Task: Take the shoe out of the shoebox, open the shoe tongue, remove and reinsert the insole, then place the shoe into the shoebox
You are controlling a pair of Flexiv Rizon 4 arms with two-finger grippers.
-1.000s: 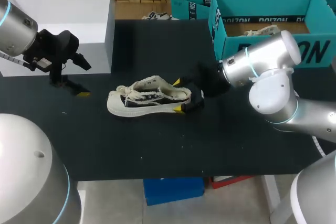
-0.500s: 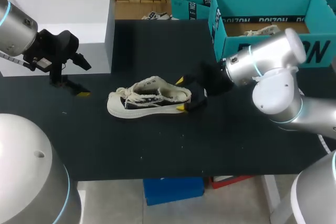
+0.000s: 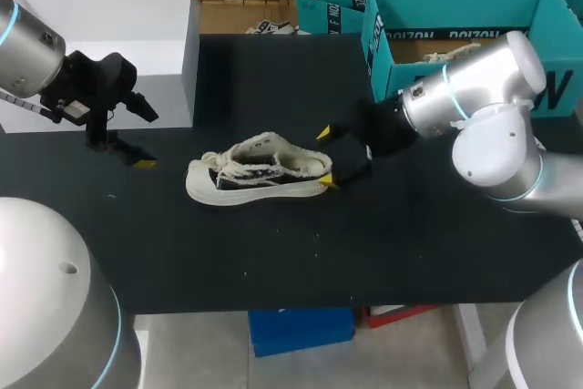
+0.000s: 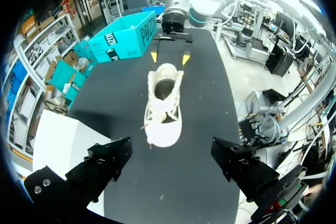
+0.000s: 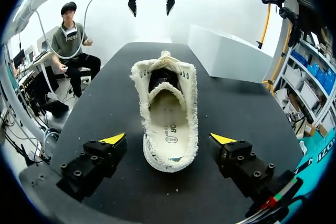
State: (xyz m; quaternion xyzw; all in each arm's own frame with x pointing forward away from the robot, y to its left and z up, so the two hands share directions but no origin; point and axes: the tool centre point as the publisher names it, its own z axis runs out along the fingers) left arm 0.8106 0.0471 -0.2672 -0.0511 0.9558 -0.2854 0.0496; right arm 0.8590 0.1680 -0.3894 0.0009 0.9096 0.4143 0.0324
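The right gripper (image 3: 325,157) has drawn back along the shoe (image 3: 258,170). A second ago its fingers reached past the heel, flanking the shoe's rear sides. Now only the very end of the heel lies between the yellow fingertips (image 5: 222,139), with a gap on each side.

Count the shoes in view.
1 for certain: the shoe on the table, heel toward the open right gripper. Something pale shows inside the shoebox; it may be a second shoe, cannot tell.
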